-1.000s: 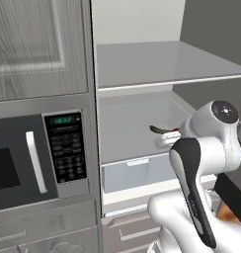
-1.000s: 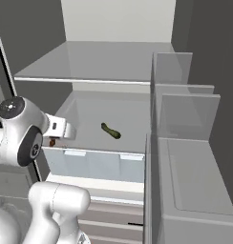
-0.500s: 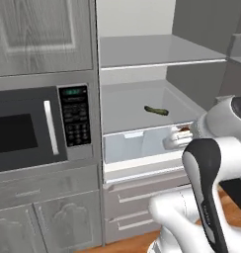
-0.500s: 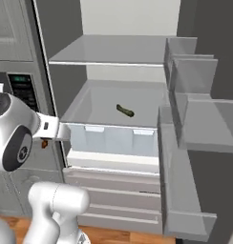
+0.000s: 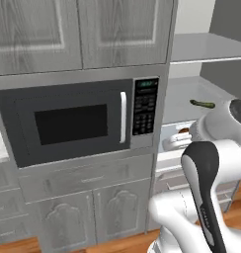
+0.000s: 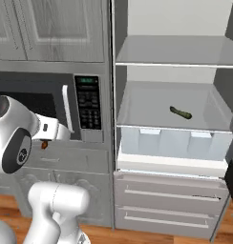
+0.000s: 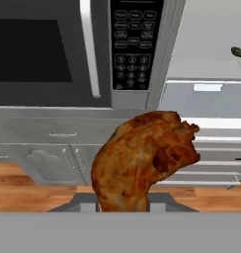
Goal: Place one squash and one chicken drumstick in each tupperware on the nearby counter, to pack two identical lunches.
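- Hand view: reddish-orange-brown roasted chicken drumstick (image 7: 142, 160) rises from between the jaws, which are clamped narrow on its lower end; it's carried, not resting on anything.
- Held out in front of the built-in dark microwave (image 5: 78, 121) — looks like transit toward the tupperware, none visible here.
- Small elongated green zucchini-like squash (image 6: 180, 112) lies on the open fridge's pale shelf (image 6: 137, 112), waiting for a later pick.
- Risk: grip sits low on the drumstick, could pivot.

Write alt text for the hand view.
A reddish-brown chicken drumstick is held upright in the pincer, close to the camera. Behind it are a built-in microwave and, at the right edge, a green zucchini on a fridge shelf.
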